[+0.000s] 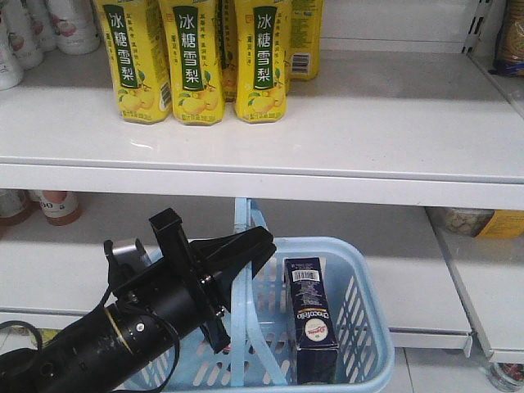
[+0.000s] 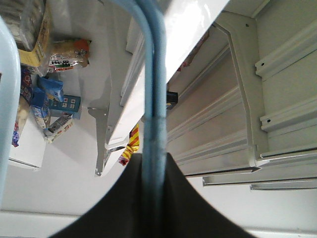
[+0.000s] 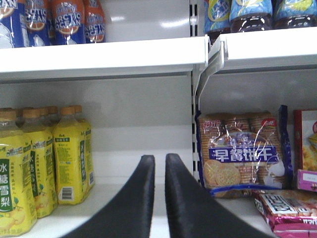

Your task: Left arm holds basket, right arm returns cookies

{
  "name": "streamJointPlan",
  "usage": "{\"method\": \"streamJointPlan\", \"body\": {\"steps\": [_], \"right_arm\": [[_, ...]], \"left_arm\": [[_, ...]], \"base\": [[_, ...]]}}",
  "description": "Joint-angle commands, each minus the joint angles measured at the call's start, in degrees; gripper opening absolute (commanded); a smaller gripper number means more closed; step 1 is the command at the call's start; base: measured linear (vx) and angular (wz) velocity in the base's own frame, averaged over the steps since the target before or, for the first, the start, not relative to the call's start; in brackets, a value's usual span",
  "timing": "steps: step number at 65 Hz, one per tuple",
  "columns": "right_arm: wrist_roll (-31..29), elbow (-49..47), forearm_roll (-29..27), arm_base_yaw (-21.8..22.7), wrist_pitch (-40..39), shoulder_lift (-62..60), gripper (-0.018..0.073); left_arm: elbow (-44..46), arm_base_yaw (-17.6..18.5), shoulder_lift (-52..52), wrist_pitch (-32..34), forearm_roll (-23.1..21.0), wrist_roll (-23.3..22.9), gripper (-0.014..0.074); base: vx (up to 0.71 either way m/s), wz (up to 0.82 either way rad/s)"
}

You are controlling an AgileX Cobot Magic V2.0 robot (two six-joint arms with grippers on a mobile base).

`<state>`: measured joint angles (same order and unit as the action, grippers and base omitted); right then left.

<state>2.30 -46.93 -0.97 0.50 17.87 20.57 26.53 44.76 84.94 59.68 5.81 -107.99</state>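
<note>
Front cam: my left gripper is clamped on the handle, so the basket hangs steady. 1 basket, 1 box of cookies standing inside it.
L wrist cam: handle pinched tight.
R wrist cam: right gripper slightly open, empty, facing the shelf, prob. ready to fetch.

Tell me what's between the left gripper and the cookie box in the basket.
Just the basket's blue handle, which the left gripper clamps, then bare basket interior up to the cookies, per the front-facing view.
</note>
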Motion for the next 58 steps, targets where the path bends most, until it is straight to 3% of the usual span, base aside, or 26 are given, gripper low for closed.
{"method": "streamJointPlan", "body": {"steps": [1,20,26,33,58], "right_arm": [[-0.1,-5.0,-0.1,-0.1,1.4,3.3,0.0120],[-0.1,-6.6,-6.8,-0.1,9.5,5.1,0.0477],[-0.1,-6.6,-9.0,-0.1,12.8,5.1,0.0544],[-0.1,-6.6,-10.4,-2.3,16.0,5.3,0.0564],[1.2,-6.6,-11.4,-19.2,23.2,13.1,0.0553]], "left_arm": [[2.1,0.3,-2.3,17.3,-1.2,0.4,-0.0003],[2.1,0.3,-2.3,17.3,-1.2,0.4,-0.0003],[2.1,0.3,-2.3,17.3,-1.2,0.4,-0.0003],[2.1,0.3,-2.3,17.3,-1.2,0.4,-0.0003],[2.1,0.3,-2.3,17.3,-1.2,0.4,-0.0003]], "base": [[0.00,0.00],[0.00,0.00],[0.00,0.00],[0.00,0.00],[0.00,0.00]]}}
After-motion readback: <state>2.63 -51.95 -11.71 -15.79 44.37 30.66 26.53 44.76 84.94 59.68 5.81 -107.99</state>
